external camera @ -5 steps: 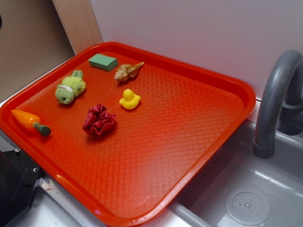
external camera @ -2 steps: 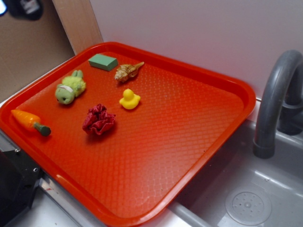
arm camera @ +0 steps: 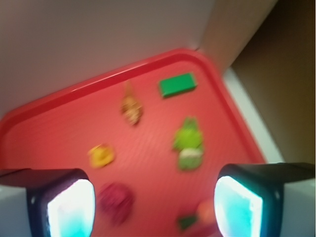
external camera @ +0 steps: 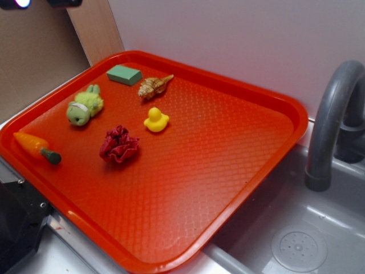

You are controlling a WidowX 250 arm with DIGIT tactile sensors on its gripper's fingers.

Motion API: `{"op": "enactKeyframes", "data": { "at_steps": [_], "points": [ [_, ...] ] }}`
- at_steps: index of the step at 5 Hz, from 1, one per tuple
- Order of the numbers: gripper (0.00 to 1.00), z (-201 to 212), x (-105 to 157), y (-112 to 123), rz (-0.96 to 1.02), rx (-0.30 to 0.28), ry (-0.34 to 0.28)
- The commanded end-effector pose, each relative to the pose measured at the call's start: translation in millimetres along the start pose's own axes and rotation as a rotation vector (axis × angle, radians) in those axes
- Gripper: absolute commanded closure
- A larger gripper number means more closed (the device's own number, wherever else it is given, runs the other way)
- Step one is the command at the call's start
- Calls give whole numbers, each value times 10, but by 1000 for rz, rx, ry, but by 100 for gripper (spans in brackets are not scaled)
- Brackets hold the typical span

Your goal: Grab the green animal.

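Lime-green and fuzzy, the green animal (external camera: 84,106) lies untouched at the red tray's (external camera: 239,171) far-left part between the green block (external camera: 124,74) and carrot (external camera: 36,147), while only the blurred wrist view shows the gripper (arm camera: 154,202) spread wide above, no writing legible

On the tray (external camera: 239,171), beside the sink (external camera: 296,240) to its right, the block (external camera: 124,74) and shell (external camera: 154,86) lie far, the plush (external camera: 84,107) left, the duck (external camera: 155,120) right of it, the crumpled ball (external camera: 118,145) nearer, the carrot (external camera: 35,147) nearest left.
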State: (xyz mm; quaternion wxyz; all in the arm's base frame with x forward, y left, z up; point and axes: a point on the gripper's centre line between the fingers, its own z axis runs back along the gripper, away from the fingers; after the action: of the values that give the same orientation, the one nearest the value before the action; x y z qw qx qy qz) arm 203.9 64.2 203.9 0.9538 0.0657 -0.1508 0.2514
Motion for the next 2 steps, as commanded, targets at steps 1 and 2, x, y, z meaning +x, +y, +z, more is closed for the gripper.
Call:
{"op": "enactKeyframes", "data": {
  "at_steps": [1,2],
  "points": [
    [0,-622,-26,214,-76,37,0],
    [0,-855,-114,245,-86,46,9]
  ]
}}
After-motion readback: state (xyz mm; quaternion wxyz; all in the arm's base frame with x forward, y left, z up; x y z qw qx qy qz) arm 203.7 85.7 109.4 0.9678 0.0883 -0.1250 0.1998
